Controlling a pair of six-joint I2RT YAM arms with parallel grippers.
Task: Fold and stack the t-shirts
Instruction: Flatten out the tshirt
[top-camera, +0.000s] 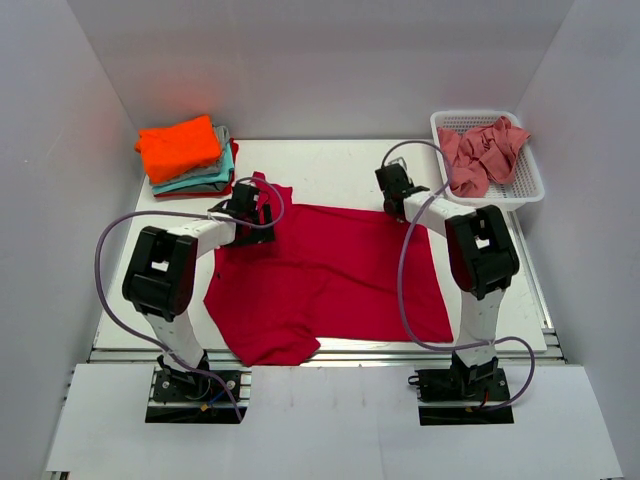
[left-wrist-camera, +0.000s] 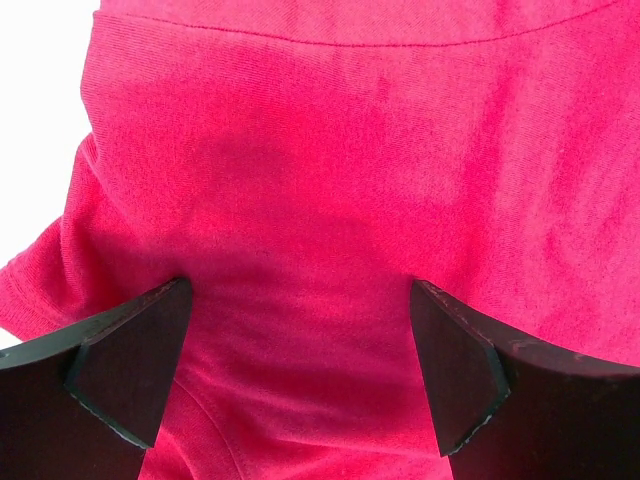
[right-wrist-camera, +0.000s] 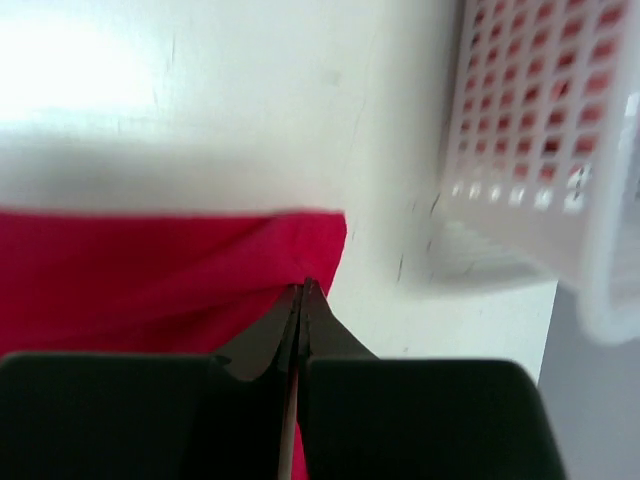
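Observation:
A deep crimson t-shirt (top-camera: 330, 280) lies spread flat in the middle of the table. My left gripper (top-camera: 250, 208) hangs open just above its far left part, near a sleeve; in the left wrist view the fingers (left-wrist-camera: 130, 360) stand wide apart over the red cloth (left-wrist-camera: 330, 180). My right gripper (top-camera: 393, 190) is at the shirt's far right corner. In the right wrist view it (right-wrist-camera: 302, 290) is shut with the edge of the red cloth (right-wrist-camera: 150, 270) pinched between its tips. A stack of folded shirts (top-camera: 190, 175), orange on top (top-camera: 180, 145), sits at the far left.
A white mesh basket (top-camera: 490, 200) at the far right holds crumpled salmon-pink shirts (top-camera: 485, 155); its wall shows close by in the right wrist view (right-wrist-camera: 530, 130). The white table (top-camera: 330, 165) is walled on three sides.

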